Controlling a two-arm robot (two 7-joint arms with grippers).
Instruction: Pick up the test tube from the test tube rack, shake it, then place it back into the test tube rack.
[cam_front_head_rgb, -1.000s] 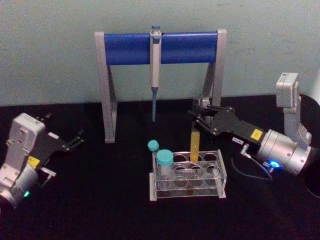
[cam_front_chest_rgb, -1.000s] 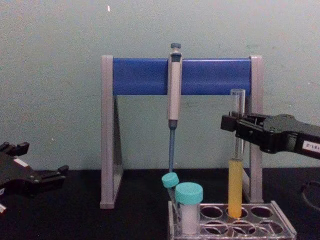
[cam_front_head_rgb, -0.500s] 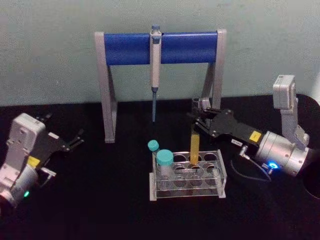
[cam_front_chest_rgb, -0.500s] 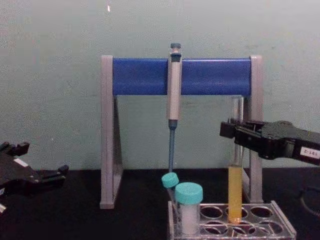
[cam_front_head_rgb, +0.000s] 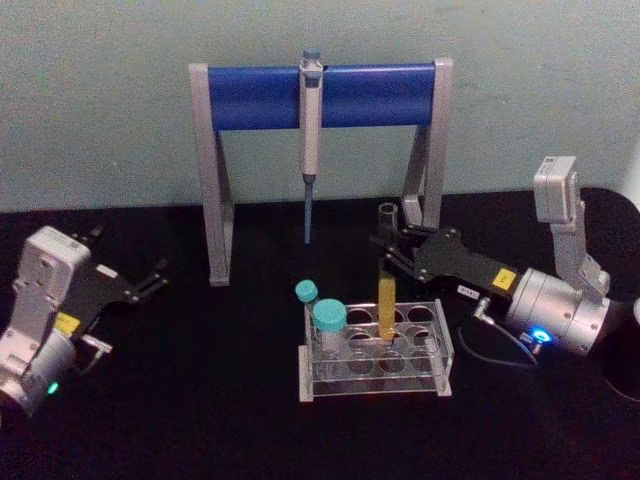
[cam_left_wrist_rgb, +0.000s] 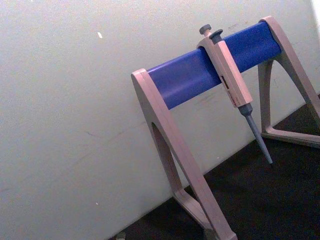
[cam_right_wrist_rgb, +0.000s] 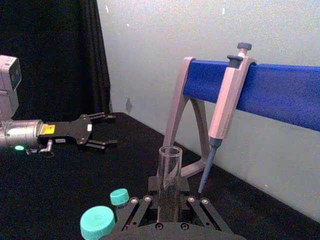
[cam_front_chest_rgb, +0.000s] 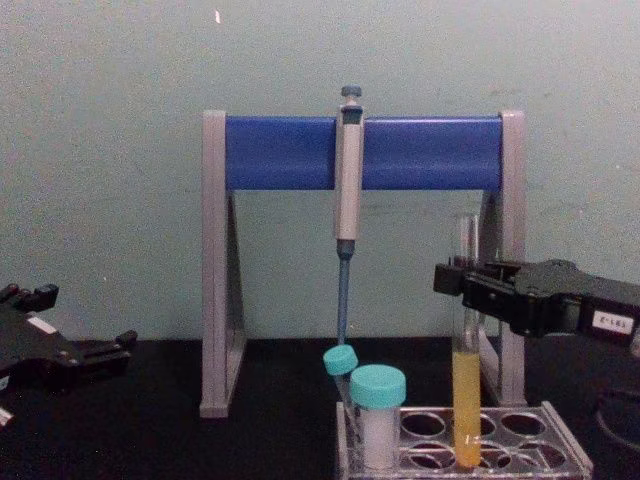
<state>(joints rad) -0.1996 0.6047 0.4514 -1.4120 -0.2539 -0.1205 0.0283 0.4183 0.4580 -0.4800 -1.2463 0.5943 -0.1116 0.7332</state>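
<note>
Test tube (cam_front_head_rgb: 386, 298) stands upright in the right gripper (cam_front_head_rgb: 384, 252). Its long axis is vertical, with the open mouth above the fingers and the rounded end below them. The jaws are drawn in to the tube's width and pinch the clear glass on its upper part, seen from the chest at (cam_front_chest_rgb: 462, 285) and from the right wrist at (cam_right_wrist_rgb: 167, 201). Yellow liquid fills the tube's lower part, all of it below the grip.

Directly beneath the right gripper sits the test tube rack (cam_front_head_rgb: 375, 388), a low clear block of round holes. The tube's lower end reaches down into one hole near the rack's far edge, and in the chest view the tip (cam_front_chest_rgb: 466, 455) lies below the rack's top plate (cam_front_chest_rgb: 565, 442).

Two teal-capped tubes (cam_front_head_rgb: 329, 318) (cam_front_head_rgb: 306, 291) stand at the rack's end, to the gripper's left and lower than its fingers. Other holes near the gripper hold nothing.

Behind the gripper and to its left, a grey-and-blue pipette (cam_front_head_rgb: 311, 110) hangs tip down from the blue bar of its stand (cam_front_head_rgb: 250, 96).

Well apart to the left, the left gripper (cam_front_head_rgb: 152, 279) rests low over the black table (cam_front_head_rgb: 200, 400), fingers spread and holding nothing.
</note>
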